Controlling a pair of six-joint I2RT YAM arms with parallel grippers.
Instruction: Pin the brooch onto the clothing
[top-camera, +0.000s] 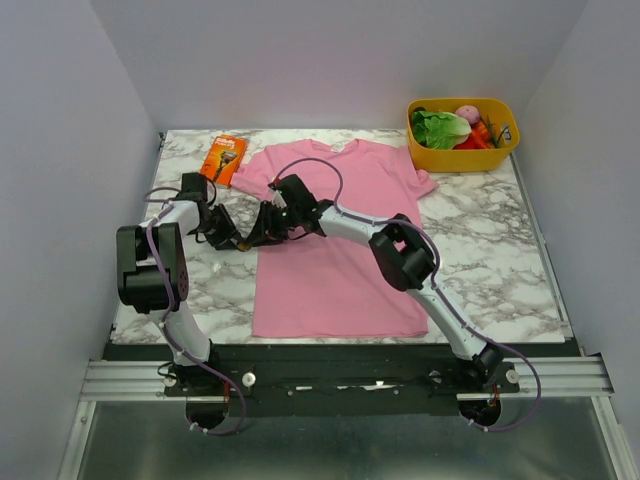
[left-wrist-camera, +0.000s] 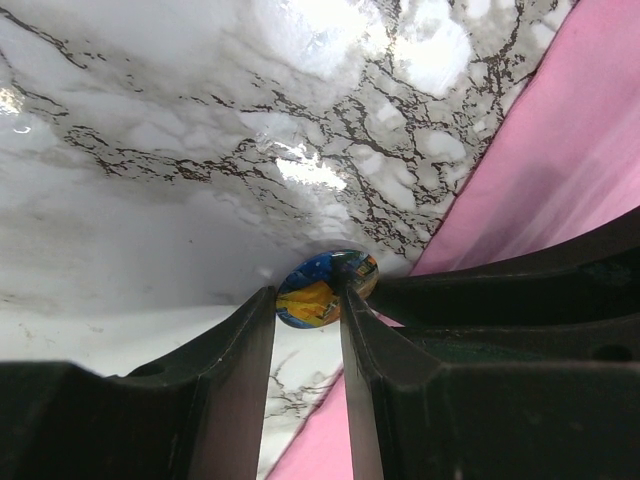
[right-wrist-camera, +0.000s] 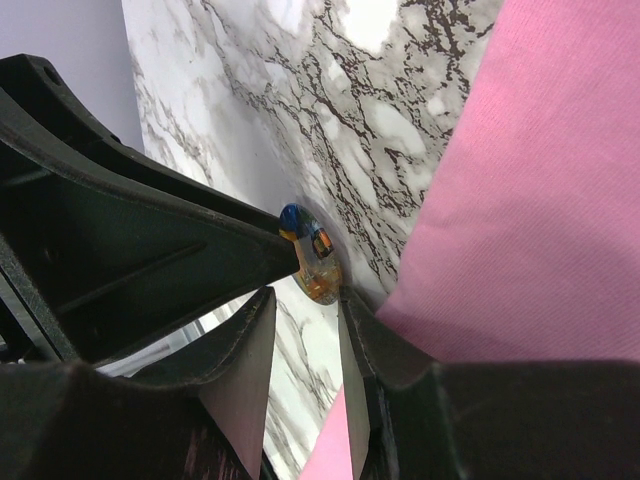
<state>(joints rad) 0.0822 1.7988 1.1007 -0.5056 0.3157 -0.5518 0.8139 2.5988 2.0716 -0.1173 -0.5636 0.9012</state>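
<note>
Your left gripper (left-wrist-camera: 306, 298) and right gripper (right-wrist-camera: 303, 298) meet tip to tip over the marble table (top-camera: 480, 230), just beside the left edge of the pink T-shirt (top-camera: 330, 280). The shirt lies flat in the middle of the table with its collar toward the far side. The brooch (left-wrist-camera: 312, 293) sits right at that meeting point. It is a small round disc, blue with a yellow-orange patch, and it is over bare marble next to the shirt's edge, not on the fabric. In each wrist view the jaws stand narrow, with only a slim gap between them, and the brooch shows at the very tips. One finger of the other gripper presses in beside it. You cannot tell from these views which pair actually clamps it — both touch it or come very near. In the top view the brooch shows between the fingertips. An orange package (top-camera: 223, 158) lies at the far left by the shirt's sleeve, and a yellow bin (top-camera: 460, 158) of vegetables stands at the far right corner — well apart from the grippers.
</note>
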